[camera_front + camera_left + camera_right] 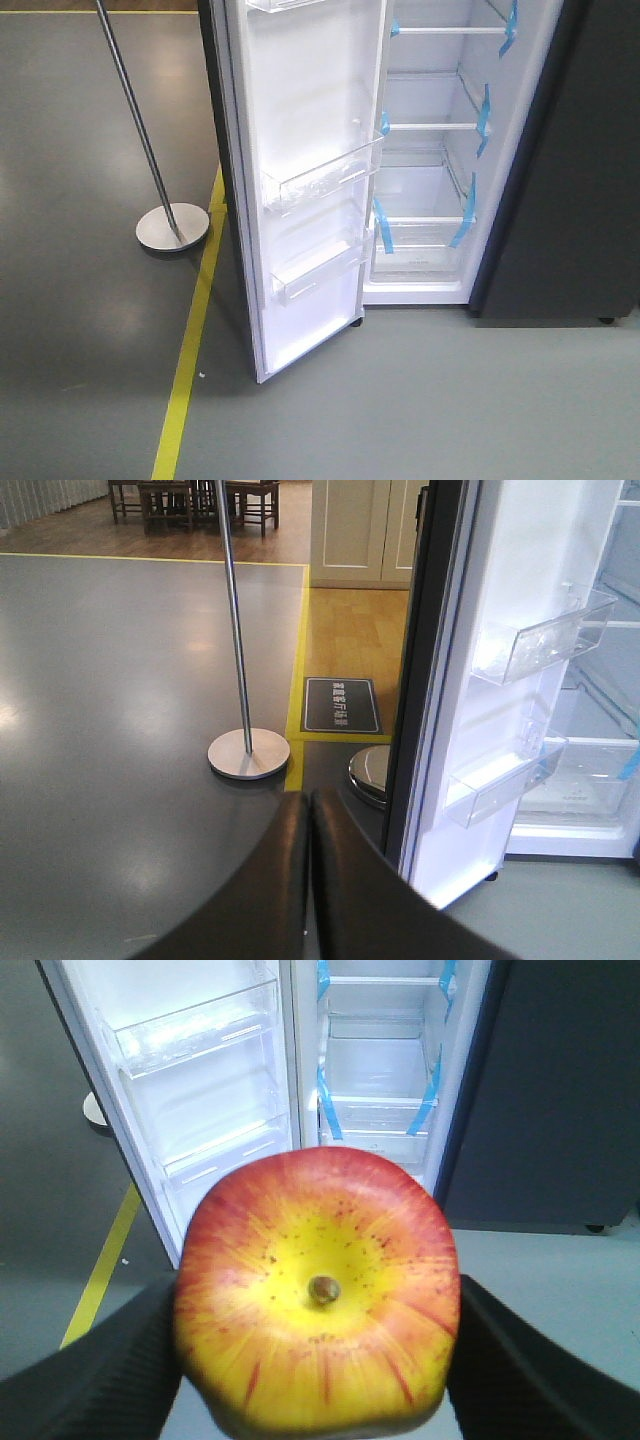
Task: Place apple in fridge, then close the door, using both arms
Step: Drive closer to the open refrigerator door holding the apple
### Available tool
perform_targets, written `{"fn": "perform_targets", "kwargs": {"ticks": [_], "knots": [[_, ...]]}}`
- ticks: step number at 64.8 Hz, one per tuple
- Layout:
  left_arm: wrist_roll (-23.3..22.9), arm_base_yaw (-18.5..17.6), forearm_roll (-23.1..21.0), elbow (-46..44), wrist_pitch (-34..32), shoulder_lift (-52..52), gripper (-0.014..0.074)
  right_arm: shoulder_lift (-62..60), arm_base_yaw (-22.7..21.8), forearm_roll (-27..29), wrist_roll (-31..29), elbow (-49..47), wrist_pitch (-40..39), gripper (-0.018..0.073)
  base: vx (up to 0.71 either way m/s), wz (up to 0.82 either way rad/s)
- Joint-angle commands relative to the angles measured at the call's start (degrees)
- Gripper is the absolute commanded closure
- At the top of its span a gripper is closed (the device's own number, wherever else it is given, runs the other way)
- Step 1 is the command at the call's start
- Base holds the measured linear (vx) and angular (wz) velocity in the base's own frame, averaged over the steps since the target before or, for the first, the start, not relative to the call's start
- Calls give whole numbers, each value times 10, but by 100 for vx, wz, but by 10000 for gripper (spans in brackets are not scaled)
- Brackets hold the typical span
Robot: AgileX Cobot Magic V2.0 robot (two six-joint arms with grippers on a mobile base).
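Right gripper [315, 1370]: clamped on apple [318, 1290]
Left gripper [308, 875]: pressed together, holding nothing
Door [300, 150]: swung open, fridge [425, 95] shelves showing

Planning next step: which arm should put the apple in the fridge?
Right. The right gripper holds the apple, facing the open fridge. The left gripper is shut, empty, off by the door.

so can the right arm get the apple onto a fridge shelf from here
Probably yes. The door stands wide open, the shelves are bare, and nothing sits between the apple, held in the right gripper, and the fridge. Whether the reach is long enough I cannot tell.
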Motion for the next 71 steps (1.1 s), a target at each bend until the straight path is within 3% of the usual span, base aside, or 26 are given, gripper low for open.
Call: {"fn": "perform_targets", "kwargs": {"ticks": [1, 71], "knots": [[-4, -4, -2, 12, -45, -8, 602, 3, -2, 8, -2, -16, -42, 435, 5, 1], [-4, -4, -2, 12, -45, -8, 602, 3, -2, 8, -2, -16, -42, 435, 5, 0]]}}
